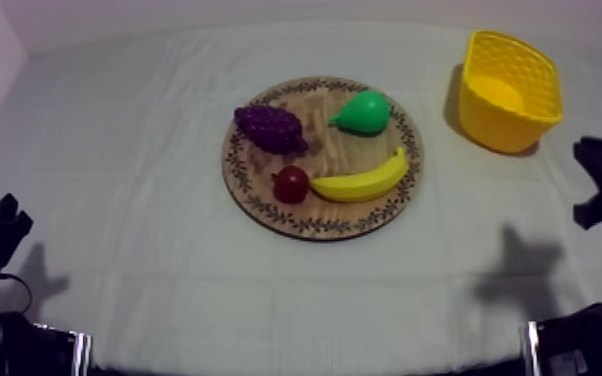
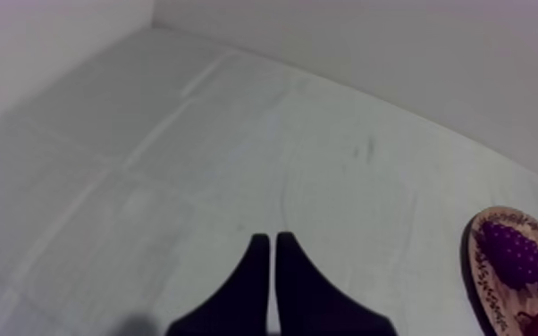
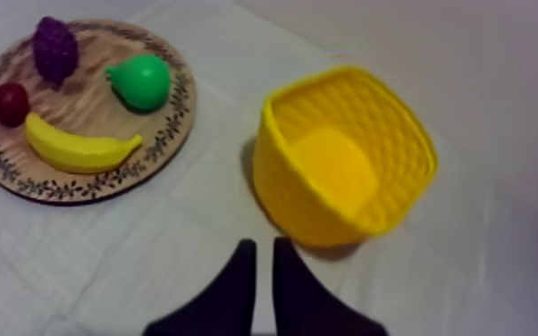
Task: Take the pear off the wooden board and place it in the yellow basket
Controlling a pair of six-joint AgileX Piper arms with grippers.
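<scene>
Position of the pear (image 1: 363, 113): on the wooden board (image 1: 265, 215), upper right part of it, centre of the top-view frame, apart from the bunch of grapes (image 1: 270, 128) at its left and just above the banana (image 1: 365, 182), with the small red fruit (image 1: 291, 184) just beside the banana's left end. Position of the yellow basket (image 1: 495, 125): upper right of the top-view frame, upright on the cloth, well apart from the board. State of the left gripper (image 2: 267, 237) and the right gripper (image 3: 259, 241): fingers drawn together into a narrow wedge, holding nothing, the left over bare cloth, the right over cloth near the basket.
</scene>
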